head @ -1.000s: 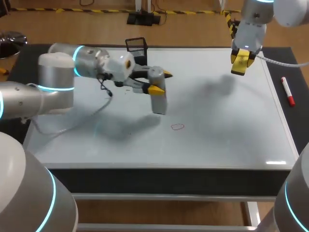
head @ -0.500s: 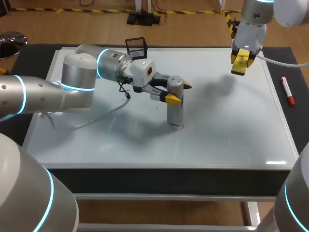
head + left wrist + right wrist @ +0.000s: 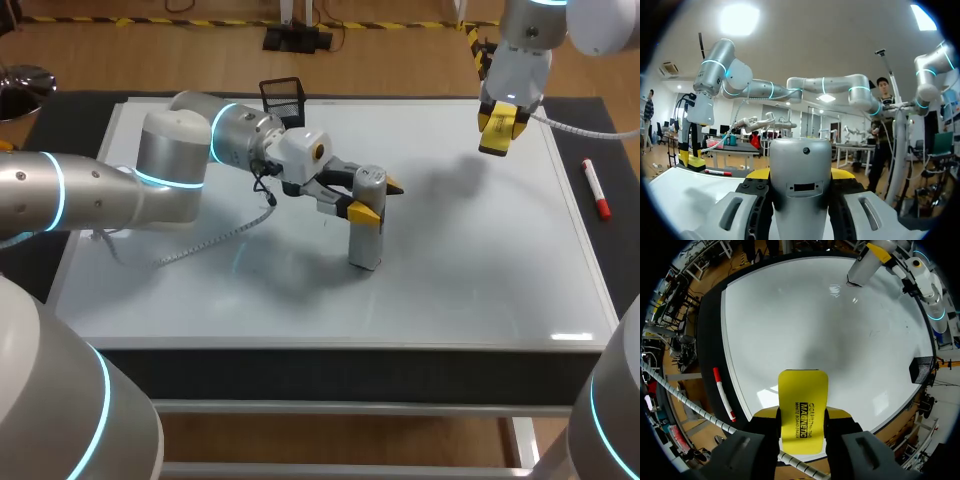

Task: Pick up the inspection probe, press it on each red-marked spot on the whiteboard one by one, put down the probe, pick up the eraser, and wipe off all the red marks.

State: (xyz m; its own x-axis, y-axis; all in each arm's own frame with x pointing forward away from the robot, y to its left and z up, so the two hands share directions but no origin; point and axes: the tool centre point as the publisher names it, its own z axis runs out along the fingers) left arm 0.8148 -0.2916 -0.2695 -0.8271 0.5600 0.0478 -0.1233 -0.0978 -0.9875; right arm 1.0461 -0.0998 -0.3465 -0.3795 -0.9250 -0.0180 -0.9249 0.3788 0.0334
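Observation:
The grey cylindrical probe [image 3: 365, 232] stands upright on the whiteboard [image 3: 480, 260] near its middle, lower end touching the surface. My left gripper [image 3: 375, 198] is shut on the probe's top; in the left wrist view the probe [image 3: 800, 185] fills the gap between the fingers. No red mark shows; the spot under the probe is hidden. My right gripper [image 3: 497, 128] hangs above the board's far right part, shut on the yellow eraser [image 3: 496, 142]. In the right wrist view the eraser [image 3: 803, 410] sits between the fingers, with the probe [image 3: 865, 266] far ahead.
A red marker pen [image 3: 596, 190] lies on the dark table just right of the board's frame. A black mesh holder [image 3: 283, 95] stands at the board's far edge. The left arm's cable trails over the board's left half.
The left arm carried the probe to the right and down; the probe's end now rests where a red outline was drawn on the board. The right arm kept still.

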